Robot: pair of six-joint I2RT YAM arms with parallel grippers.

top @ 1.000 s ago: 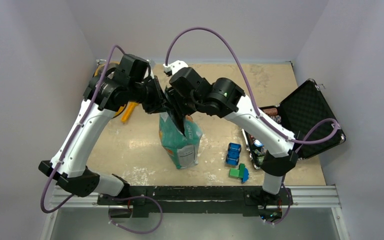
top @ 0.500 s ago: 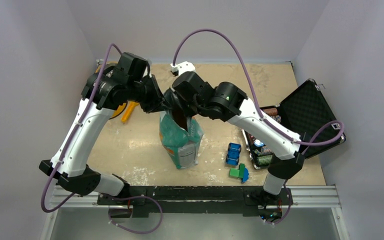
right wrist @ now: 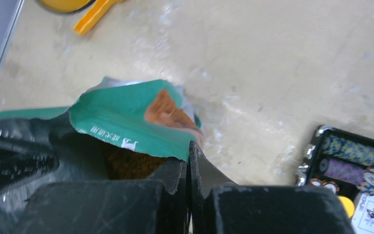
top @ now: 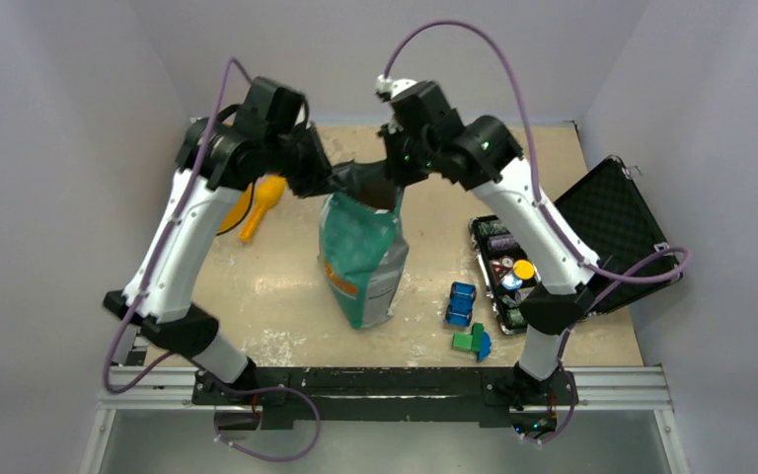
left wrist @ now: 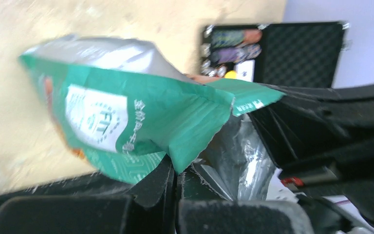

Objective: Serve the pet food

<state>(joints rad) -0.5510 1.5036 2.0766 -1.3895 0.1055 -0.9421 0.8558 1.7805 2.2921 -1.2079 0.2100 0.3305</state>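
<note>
**A:** What are the claws doing?

**B:** The left claw (left wrist: pixel 175 187) is pinched tight on the torn top edge of the teal bag (top: pixel 360 257); its two fingers meet with the foil caught between them. The right claw (right wrist: pixel 190 168) is clamped the same way on the opposite lip, so the mouth is pulled open between them.

**A:** And the pet food?

**B:** Inside the bag. The right wrist view shows a brown mass (right wrist: pixel 131 165) just below the rim, probably kibble, though it is dim and blurred.

**A:** Where is the bag?

**B:** Mid-table (top: pixel 553 158), upright and stretched tall. The yellow scoop (top: pixel 262 202) lies to its left, the blue toy car (top: pixel 462 303) and the green blocks (top: pixel 472 341) to its near right, and the open black case (top: pixel 602 227) of poker chips further right.

**A:** How will it handle?

**B:** I'd judge the film thin, slick and floppy, with loose pellets weighing the bottom. The torn lip could rip or slip; a deeper bite lower on the side wall would hold better, and any tipping should be slow, since the pellets will rush.
</note>
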